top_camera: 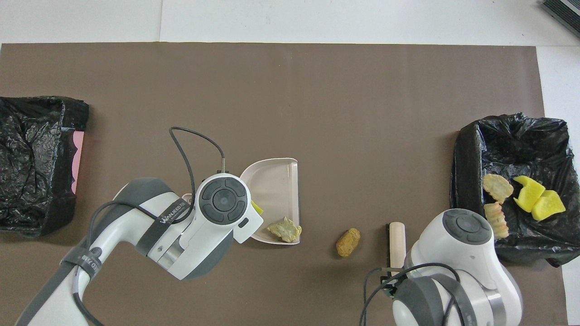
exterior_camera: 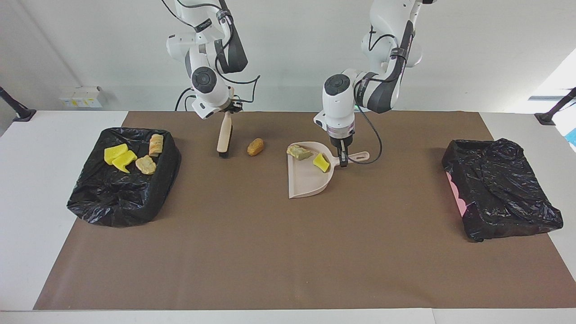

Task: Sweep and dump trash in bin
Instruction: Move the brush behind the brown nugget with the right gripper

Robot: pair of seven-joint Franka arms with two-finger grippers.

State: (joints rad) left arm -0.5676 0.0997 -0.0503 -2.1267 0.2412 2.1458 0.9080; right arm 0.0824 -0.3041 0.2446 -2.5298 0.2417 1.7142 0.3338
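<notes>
brown lump (exterior_camera: 255, 146) on the mat between right fingers (exterior_camera: 227, 111) clamping brush (exterior_camera: 224, 140) and left fingers (exterior_camera: 343, 157) clamping dustpan (exterior_camera: 310, 176)

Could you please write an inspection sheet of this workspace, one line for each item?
Surface: brown mat on a white table.
Job's things: dustpan holds a green-and-yellow scrap and a yellow sponge piece; brown lump lies on the mat between brush and dustpan; four scraps in the open bin at the right arm's end.
Clutter: a second black-bagged bin at the left arm's end, no scraps visible in it.
Grippers: left gripper shut on the dustpan handle; right gripper shut on the brush.
Cables: black cable loops beside the left gripper.
Surroundings: white wall; small white box.
</notes>
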